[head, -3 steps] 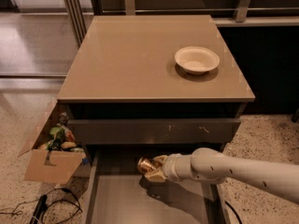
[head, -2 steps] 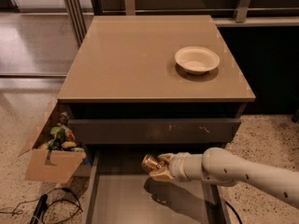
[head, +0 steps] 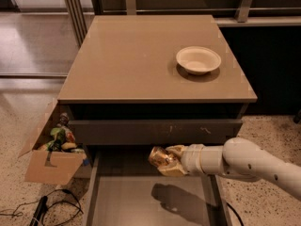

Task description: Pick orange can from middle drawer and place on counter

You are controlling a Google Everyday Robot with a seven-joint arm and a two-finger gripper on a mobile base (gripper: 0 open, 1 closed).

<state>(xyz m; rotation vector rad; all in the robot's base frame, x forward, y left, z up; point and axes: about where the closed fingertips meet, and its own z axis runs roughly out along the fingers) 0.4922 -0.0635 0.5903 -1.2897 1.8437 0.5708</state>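
At the far left, on the speckled floor, an open brown cardboard box (head: 51, 167) of mixed oddments sat against the dark grey cabinet, with a black cable (head: 35, 212) trailing in front of it.

Right of the box, the wide, shallow, dark grey middle drawer (head: 136, 204) stood pulled out toward me. Its flat floor carried only a shadow. The small, shiny orange-gold drink can (head: 158, 155) was not resting in it. The can hung above the drawer's far end, just in front of and below the scratched grey drawer front (head: 155, 131).

The pale yellow two-finger gripper (head: 165, 160) had its fingers closed around the can from the right, at the end of a white arm (head: 249, 161) that reached in low from that side.

From where I stood, the pick looked done and the carry was under way. The can hung below the large, glossy tan counter (head: 136, 60), so I judged that the next move needed a lift clear of the cabinet's near edge, then a reach away from me over the top. Open surface lay left of the white round bowl (head: 198, 59) on the far right, and setting down there would keep the can off the bowl.
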